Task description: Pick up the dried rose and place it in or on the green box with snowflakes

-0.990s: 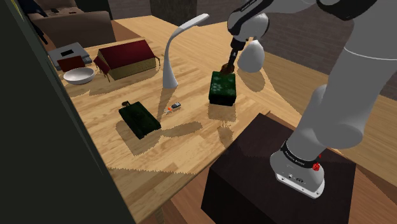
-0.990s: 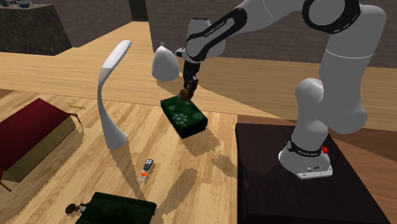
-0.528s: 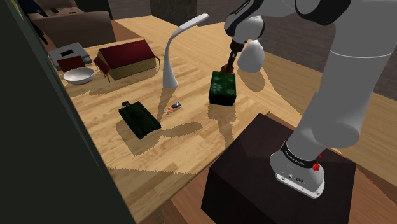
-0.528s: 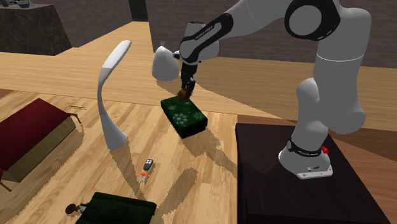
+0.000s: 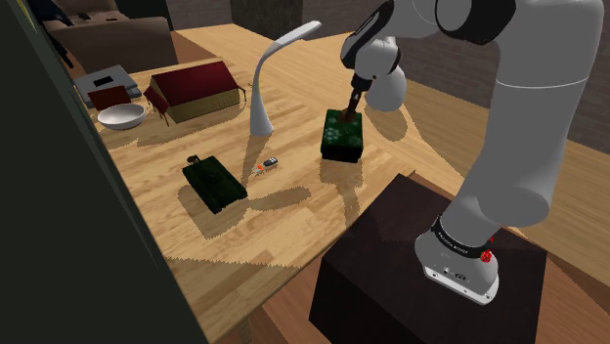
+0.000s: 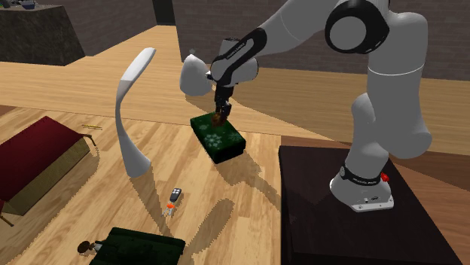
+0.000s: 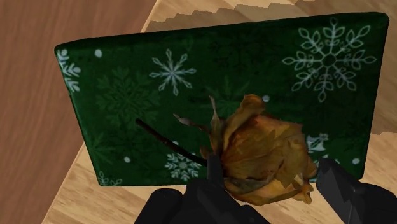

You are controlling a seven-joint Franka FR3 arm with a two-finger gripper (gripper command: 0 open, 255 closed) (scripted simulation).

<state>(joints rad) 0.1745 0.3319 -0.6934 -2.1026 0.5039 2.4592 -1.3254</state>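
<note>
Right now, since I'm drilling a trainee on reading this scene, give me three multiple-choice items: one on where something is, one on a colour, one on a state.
1. Where is the rose? A. in a cup B. over the green box C. on the floor
2. What colour is the lamp? A. white B. red C. black
3. How is the gripper? A. wide open, holding nothing B. shut on nothing C. shut on the rose

Key: B, the wrist view shows the rose in front of the box's snowflake top. A, the lamp's curved neck and base are white. C, the fingers clasp the bloom between them.
</note>
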